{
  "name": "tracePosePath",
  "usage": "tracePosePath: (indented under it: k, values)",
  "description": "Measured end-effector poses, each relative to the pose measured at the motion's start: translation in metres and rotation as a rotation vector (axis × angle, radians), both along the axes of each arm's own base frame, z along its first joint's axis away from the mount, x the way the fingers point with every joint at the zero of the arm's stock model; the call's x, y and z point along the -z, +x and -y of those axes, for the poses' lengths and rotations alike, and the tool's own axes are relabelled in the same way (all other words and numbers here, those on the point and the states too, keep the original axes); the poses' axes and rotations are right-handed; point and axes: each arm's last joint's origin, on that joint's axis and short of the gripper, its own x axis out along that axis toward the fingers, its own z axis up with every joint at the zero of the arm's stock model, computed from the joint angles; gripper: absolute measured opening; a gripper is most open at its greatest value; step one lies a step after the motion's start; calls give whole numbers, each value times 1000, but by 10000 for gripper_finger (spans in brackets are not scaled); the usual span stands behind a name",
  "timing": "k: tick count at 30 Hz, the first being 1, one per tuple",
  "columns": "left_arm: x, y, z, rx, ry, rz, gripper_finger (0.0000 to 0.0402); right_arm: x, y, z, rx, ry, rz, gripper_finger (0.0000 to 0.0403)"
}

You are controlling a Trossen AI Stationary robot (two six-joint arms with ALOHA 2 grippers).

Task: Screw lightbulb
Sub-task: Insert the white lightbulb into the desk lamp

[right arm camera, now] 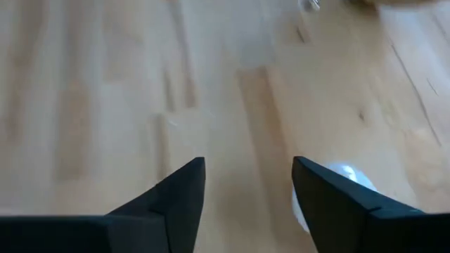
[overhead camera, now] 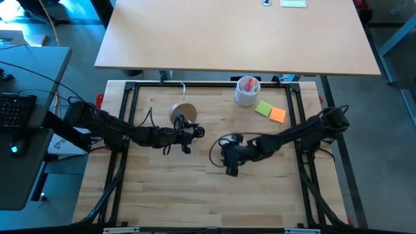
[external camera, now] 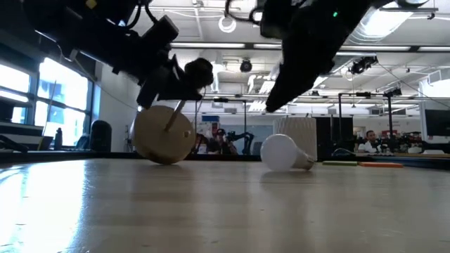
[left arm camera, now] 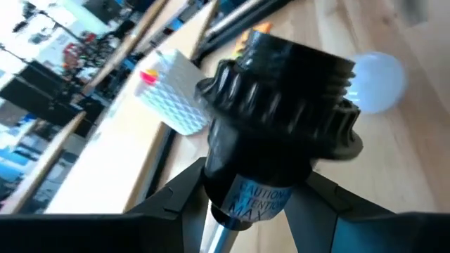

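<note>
The left gripper (left arm camera: 260,204) clamps the socket (left arm camera: 281,105) of the tilted stand (external camera: 163,135). The right gripper (right arm camera: 247,184) is open and empty over the bulb (external camera: 285,153) on the counter (external camera: 225,211). The bulb may roll if one finger nudges it.

The surface (overhead camera: 195,188) was a pale wooden top made of narrow planks, inside a black metal frame. On it the lightbulb (external camera: 285,154) lay on its side near the middle, its rounded white end toward the round wooden stand (external camera: 164,135); the two were apart. That stand was tipped, with only the edge of its base on the wood. At the far side stood a white cylindrical cup (overhead camera: 247,91) with pink contents. Just beside the cup lay two flat paper notes, a green note (overhead camera: 264,108) and an orange note (overhead camera: 277,115), touching each other.
</note>
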Motion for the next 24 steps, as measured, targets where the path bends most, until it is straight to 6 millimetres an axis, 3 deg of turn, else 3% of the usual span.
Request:
tracePosePath:
  k: [8, 15, 20, 24]
  values:
    - [13, 3, -1, -18, -38, -25, 146, 1, 11, 66, -29, -24, -34, 295]
    - [19, 5, 0, -5, -48, -36, 144, 24, 18, 116, -110, 130, -72, 323]
    - [18, 6, 0, -4, -49, -33, 135, 26, 16, 128, -108, 147, -77, 323]
    - [18, 6, 0, -4, -51, -26, 133, 25, 19, 112, -187, 219, -60, 323]
